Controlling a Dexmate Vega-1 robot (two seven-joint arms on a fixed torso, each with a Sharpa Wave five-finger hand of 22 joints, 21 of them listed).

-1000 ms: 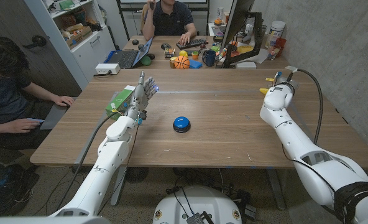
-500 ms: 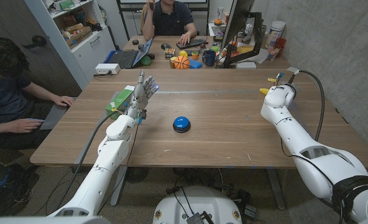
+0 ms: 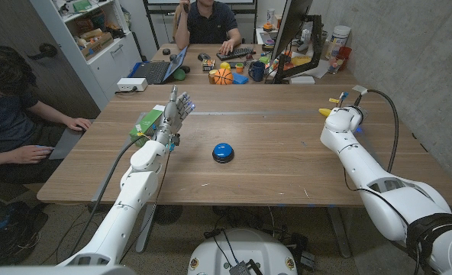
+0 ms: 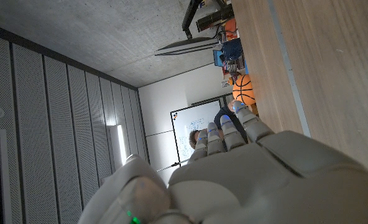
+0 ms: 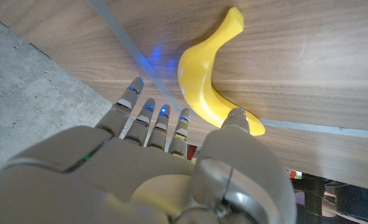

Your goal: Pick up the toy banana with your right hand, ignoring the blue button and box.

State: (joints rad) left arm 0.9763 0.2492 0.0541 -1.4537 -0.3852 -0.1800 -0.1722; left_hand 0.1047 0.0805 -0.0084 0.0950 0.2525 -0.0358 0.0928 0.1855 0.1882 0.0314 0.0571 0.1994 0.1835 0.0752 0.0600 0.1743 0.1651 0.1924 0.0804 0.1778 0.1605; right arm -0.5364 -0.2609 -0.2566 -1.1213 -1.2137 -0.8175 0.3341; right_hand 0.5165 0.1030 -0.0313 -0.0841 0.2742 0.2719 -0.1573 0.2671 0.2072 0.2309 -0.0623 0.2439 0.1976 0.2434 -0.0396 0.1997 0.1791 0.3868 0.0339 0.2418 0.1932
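Observation:
The yellow toy banana (image 5: 199, 81) lies on the wooden table (image 3: 272, 164) near its far right corner; in the head view only its tip (image 3: 324, 112) shows beside my right hand (image 3: 347, 109). In the right wrist view my right hand (image 5: 171, 162) hovers right over it with fingers stretched out and apart. The thumb overlaps the banana's near end, and I cannot tell whether it touches. My left hand (image 3: 178, 109) stands upright at the table's left, fingers apart and holding nothing, and appears again in its wrist view (image 4: 246, 168). The blue button (image 3: 223, 151) sits mid-table, with the green box (image 3: 145, 123) behind my left hand.
A person (image 3: 12, 114) sits at the table's left edge with hands on a laptop. Another person (image 3: 207, 23) works at the far desk, which holds a laptop (image 3: 156, 70), a small basketball (image 3: 221, 76) and a monitor (image 3: 291, 30). A light grey line (image 3: 241, 113) crosses the table.
My right hand has moved down and slightly to the right, closer over the banana. The left hand, button and box have not moved.

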